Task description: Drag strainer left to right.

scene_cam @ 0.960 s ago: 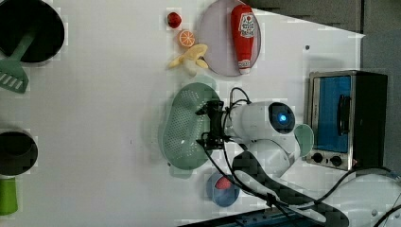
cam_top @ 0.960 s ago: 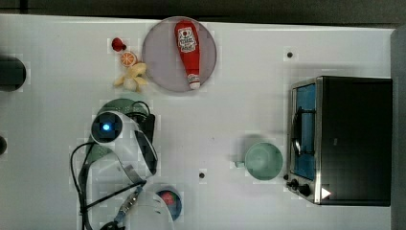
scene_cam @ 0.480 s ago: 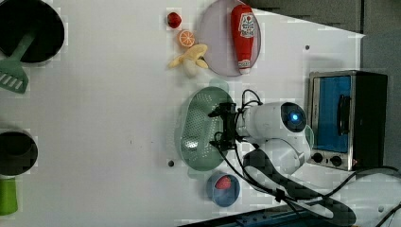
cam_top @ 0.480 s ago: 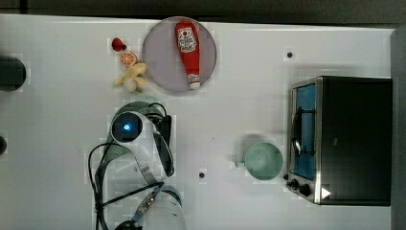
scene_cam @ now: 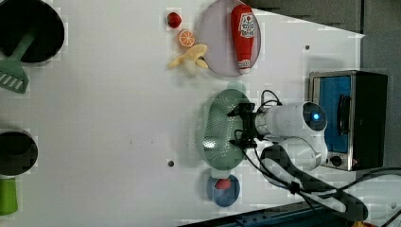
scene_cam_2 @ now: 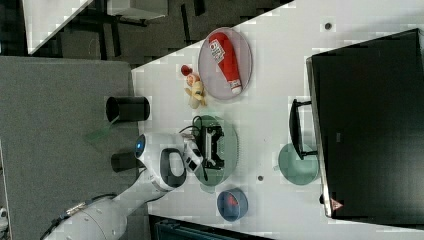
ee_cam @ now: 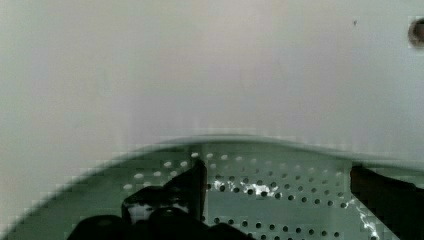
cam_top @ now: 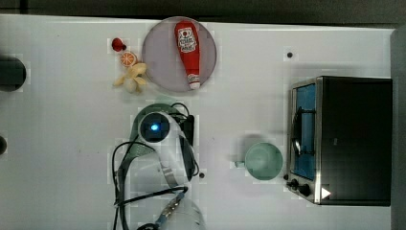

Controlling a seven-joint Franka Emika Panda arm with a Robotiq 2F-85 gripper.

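The strainer (scene_cam: 216, 137), a pale mint-green oblong colander dotted with small holes, lies on the white table (scene_cam: 104, 118) near the middle of the left view. My gripper (scene_cam: 236, 127) reaches down into it, its black fingers spread wide apart and open, with nothing held between them. In the wrist view the two fingertips (ee_cam: 192, 182) rest over the strainer's (ee_cam: 280, 205) perforated inside, near its curved wall. In the right view the gripper (scene_cam_2: 214, 146) stands inside the strainer (scene_cam_2: 229, 150). In the top view the arm covers most of the strainer (cam_top: 164, 102).
A round green mug (cam_top: 263, 161) and a toaster oven (cam_top: 340, 139) stand at the top view's right. A plate (cam_top: 163, 67) with a ketchup bottle (cam_top: 187, 50), a banana and small fruit lie behind. A blue bowl (scene_cam: 223, 190) with a red item sits close below the strainer in the left view.
The arm and the strainer have slid together toward the right in the top view and in the left view. The fingers have stayed spread.
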